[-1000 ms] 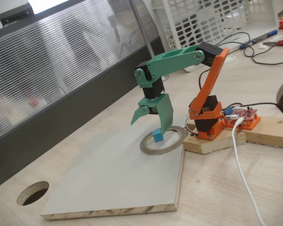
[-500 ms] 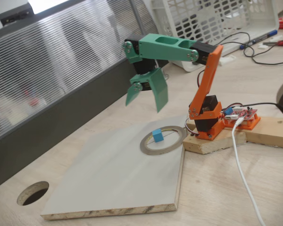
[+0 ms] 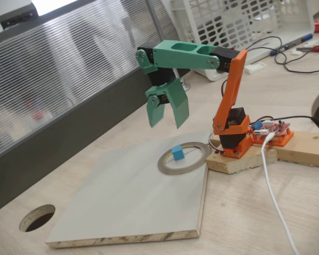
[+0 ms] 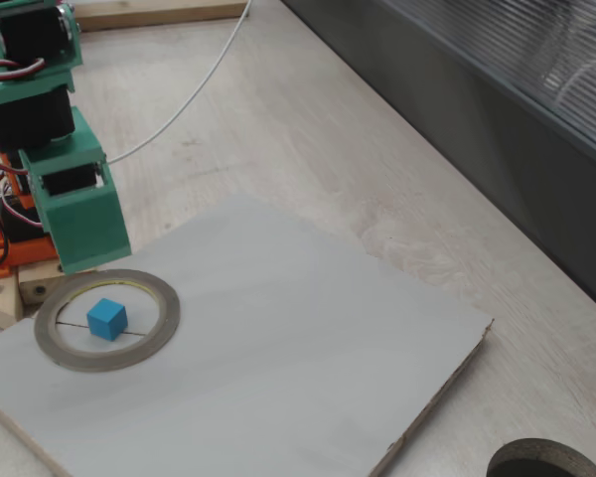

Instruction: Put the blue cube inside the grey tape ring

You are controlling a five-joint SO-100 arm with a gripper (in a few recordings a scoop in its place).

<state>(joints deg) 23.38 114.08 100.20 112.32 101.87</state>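
Below my claw (image 3: 166,122), toward lower right of frame, blue cube (image 3: 177,153) sits inside grey tape ring (image 3: 165,163); claw hangs well above, fingers wide open, holding nothing.

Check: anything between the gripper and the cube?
Nothing. In a fixed view the gripper hangs above the cube inside the ring; only air between.

The blue cube (image 3: 177,153) sits inside the grey tape ring (image 3: 165,164), green fingers (image 3: 176,104) raised above, empty.
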